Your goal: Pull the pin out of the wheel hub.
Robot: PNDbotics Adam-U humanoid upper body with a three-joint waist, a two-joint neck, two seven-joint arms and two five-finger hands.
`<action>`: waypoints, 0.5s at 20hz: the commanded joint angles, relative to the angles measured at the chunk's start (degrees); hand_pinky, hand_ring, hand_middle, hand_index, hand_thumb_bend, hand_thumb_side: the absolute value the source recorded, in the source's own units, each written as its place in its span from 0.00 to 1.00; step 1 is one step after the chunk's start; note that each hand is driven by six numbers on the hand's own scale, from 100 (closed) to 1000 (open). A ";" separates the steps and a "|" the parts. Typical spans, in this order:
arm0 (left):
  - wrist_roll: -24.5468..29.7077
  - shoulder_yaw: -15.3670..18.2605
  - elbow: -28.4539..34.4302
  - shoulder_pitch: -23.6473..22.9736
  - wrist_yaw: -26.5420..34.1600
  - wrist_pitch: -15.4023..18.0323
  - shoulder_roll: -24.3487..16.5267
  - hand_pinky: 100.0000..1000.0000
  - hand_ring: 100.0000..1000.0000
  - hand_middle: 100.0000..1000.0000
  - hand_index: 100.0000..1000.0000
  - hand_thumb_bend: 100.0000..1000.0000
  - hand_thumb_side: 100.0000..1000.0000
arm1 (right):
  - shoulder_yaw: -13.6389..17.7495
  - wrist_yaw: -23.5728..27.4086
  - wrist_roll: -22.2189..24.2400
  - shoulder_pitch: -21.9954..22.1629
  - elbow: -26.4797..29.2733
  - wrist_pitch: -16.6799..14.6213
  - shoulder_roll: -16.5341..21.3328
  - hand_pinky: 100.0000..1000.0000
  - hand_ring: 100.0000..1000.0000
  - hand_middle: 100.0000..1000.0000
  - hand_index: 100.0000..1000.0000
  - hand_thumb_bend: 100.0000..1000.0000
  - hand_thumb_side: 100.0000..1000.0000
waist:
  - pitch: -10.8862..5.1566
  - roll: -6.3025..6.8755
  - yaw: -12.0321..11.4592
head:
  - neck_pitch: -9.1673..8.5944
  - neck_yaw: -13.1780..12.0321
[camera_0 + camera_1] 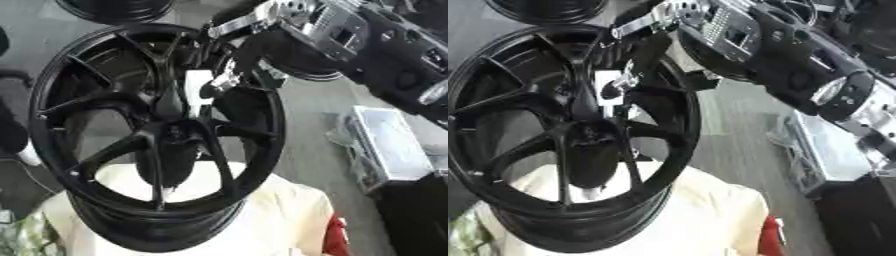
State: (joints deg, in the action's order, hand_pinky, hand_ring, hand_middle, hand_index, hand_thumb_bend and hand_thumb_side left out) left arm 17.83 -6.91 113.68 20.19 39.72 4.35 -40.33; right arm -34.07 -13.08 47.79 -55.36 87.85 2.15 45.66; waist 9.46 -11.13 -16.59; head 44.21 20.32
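Right hand (pixel 229 75) reaching into black wheel hub (pixel 179 132) — grip unclear, cream cloth (pixel 289 210) beneath

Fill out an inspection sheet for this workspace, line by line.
Surface: cream cloth covers the stand under the wheel.
Job's things: black wheel leans tilted on the cloth, spokes facing the camera; hub at its centre; the pin cannot be made out.
Clutter: white tray on the floor at right; something red at the cloth's lower right edge.
Hands: right hand reaches in from the upper right to just above the hub, fingers dark against the spokes, grip not readable; left hand not in view.
Cables: a thin one on the floor at the left edge.
Surroundings: grey floor; second wheel at the top edge.
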 commanded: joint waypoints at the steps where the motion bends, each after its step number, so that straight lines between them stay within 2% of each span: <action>1: 0.13 0.24 0.91 0.95 -0.31 0.37 -1.69 0.65 1.00 0.91 0.74 0.00 0.68 | 1.22 0.34 -0.05 -0.57 0.80 0.24 2.17 0.90 0.87 0.78 0.91 0.39 0.65 | -0.41 0.52 -0.03 | -0.09 0.35; 10: 0.60 0.15 0.91 1.28 -1.14 0.87 -2.03 0.66 1.00 0.91 0.73 0.00 0.68 | 1.96 0.97 -0.25 -0.10 1.21 0.72 2.51 0.89 0.86 0.77 0.90 0.39 0.59 | 0.71 0.06 -0.47 | -0.09 0.52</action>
State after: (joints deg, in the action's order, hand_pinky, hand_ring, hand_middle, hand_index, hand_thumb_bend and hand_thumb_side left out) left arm 18.37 -6.93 113.68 20.68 38.98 4.89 -40.54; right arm -33.46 -12.47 47.70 -54.83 88.21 2.65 46.05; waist 10.85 -11.60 -17.05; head 44.21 20.73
